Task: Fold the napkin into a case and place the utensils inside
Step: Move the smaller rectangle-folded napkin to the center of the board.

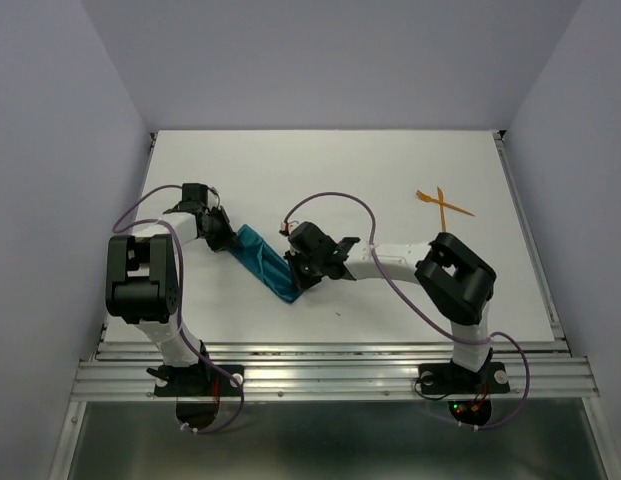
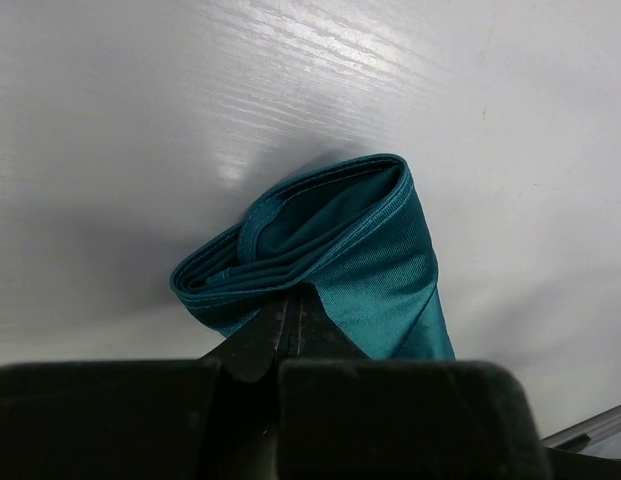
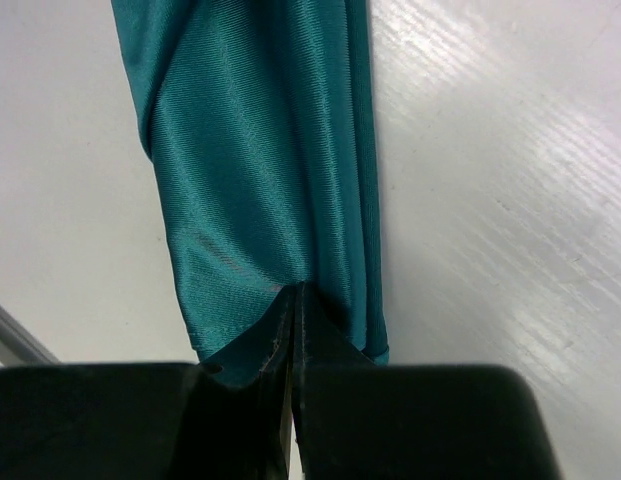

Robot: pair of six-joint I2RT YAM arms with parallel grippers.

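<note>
White surface [image 1: 390,180] bears the teal soft-cloth napkin [image 1: 262,258], folded into a narrow strip and pinched at opposite ends by the clenched left end effector [image 1: 224,240] and right end effector [image 1: 294,282], which should lift evenly to avoid unfolding, well apart from the thin orange plastic utensils [image 1: 442,204].

The napkin [image 2: 380,270] was thin teal cloth with a fine ribbed weave, a soft satin sheen and a stitched hem. The table [image 1: 320,170] beneath it was smooth, white and semi-glossy, with a faint streaky grain catching the light. The utensils [image 1: 442,205], at two o'clock on the table, looked like thin orange plastic. The jaws were matt black. The rail [image 1: 330,372] at six o'clock was ribbed bare metal with a dull finish.
</note>
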